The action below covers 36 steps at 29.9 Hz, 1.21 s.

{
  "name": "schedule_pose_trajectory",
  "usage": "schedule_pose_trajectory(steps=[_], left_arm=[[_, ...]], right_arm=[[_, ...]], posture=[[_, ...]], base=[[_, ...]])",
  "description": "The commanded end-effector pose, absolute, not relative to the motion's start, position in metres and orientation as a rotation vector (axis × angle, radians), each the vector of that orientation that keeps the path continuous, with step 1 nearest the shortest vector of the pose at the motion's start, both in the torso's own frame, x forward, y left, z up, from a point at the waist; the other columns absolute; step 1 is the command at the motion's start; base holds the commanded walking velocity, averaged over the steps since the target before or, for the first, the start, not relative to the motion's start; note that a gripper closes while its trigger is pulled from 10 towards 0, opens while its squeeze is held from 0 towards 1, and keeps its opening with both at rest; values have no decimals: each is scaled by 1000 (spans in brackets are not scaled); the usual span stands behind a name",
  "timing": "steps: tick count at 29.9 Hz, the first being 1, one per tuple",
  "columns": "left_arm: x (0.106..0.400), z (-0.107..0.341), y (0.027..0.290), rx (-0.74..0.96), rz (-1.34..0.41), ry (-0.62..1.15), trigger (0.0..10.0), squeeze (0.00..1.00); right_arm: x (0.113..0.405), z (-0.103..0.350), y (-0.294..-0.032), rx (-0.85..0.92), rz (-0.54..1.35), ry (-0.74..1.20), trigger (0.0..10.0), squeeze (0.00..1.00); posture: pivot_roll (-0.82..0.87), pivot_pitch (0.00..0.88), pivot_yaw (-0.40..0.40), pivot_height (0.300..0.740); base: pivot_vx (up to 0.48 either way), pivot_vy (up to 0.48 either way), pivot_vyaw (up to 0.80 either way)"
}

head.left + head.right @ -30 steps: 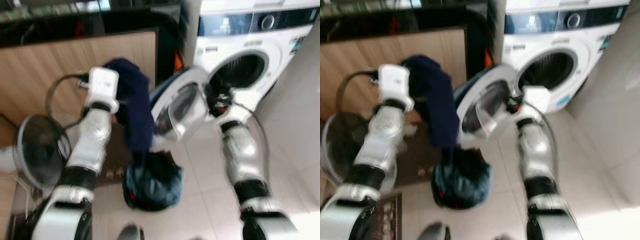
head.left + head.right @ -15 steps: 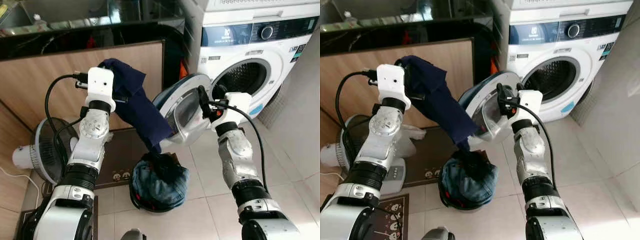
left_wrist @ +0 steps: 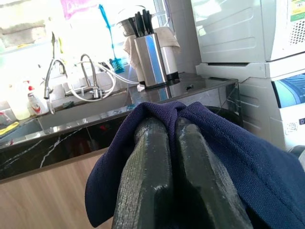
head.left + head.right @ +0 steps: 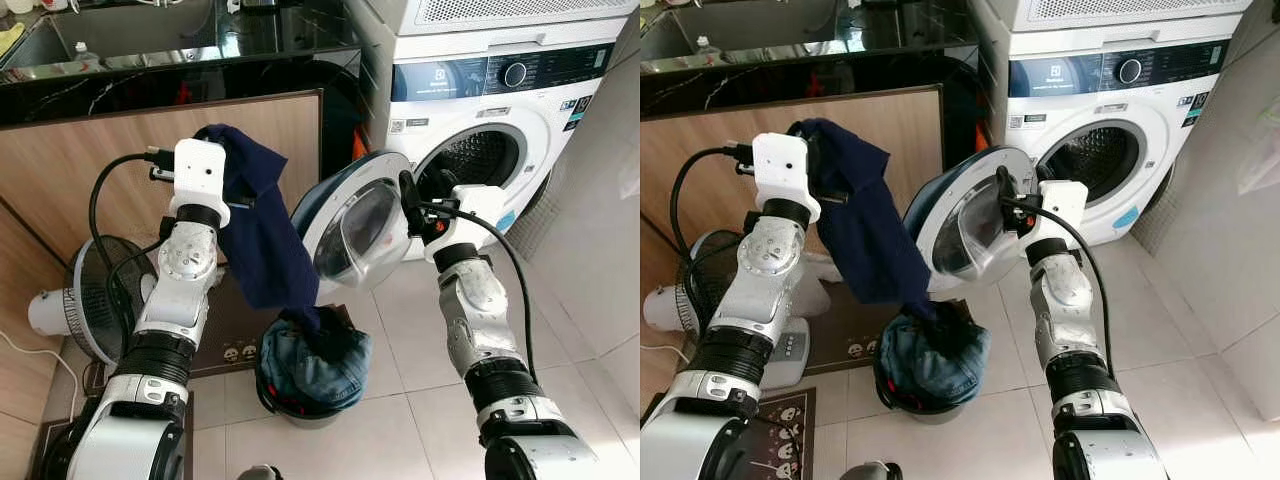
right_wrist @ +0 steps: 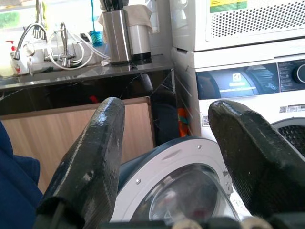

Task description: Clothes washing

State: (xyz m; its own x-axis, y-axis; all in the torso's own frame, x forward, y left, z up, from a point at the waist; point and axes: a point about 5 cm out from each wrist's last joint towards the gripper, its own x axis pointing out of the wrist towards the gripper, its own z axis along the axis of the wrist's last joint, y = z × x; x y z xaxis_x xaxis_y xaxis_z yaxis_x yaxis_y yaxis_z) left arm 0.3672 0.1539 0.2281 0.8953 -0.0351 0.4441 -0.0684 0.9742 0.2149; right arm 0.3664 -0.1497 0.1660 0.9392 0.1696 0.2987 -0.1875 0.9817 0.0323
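Eye views: left gripper (image 4: 222, 165) is hanging a navy garment (image 4: 262, 250) above the laundry basket (image 4: 310, 362); right gripper (image 4: 412, 200) is near the washer door (image 4: 352, 225).
Left wrist: fingers (image 3: 147, 157) are clamping the cloth.
Right wrist: jaws spread wide at the door's rim.
Better push the door fully aside before swinging the garment to the drum (image 4: 475, 160).

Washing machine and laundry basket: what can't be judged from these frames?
- White front-loading washing machine: inside of its drum is dark in both eye views; contents unreadable.
- Round laundry basket: body hidden under heaped denim clothes.
- Left gripper: fingertips wrapped in the navy blue garment.
- Panel lettering: too small.
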Motion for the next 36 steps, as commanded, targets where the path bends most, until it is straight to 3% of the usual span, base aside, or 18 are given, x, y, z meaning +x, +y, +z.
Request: schedule_pose_trajectory(steps=[1, 8, 13, 18, 36], left_arm=[[365, 249, 152, 229, 22, -551, 10000, 0], [362, 287, 146, 219, 5, -664, 10000, 0], [360, 246, 129, 242, -147, -530, 10000, 0], [355, 208, 124, 245, -154, -421, 10000, 0], [346, 186, 110, 92, -143, -325, 10000, 0]], right_arm=[[370, 173, -150, 59, 182, -317, 10000, 0], [373, 180, -147, 53, 195, -331, 10000, 0], [370, 172, -142, 58, 210, -316, 10000, 0], [365, 165, -137, 60, 233, -298, 10000, 0], [358, 156, -145, 7, 270, -254, 10000, 0]], posture=[[202, 70, 28, 740], [211, 82, 15, 740], [200, 105, 13, 740], [190, 110, 3, 740], [155, 109, -67, 740]], base=[[0, 0, 0], [0, 0, 0], [0, 0, 0], [0, 0, 0], [0, 0, 0]])
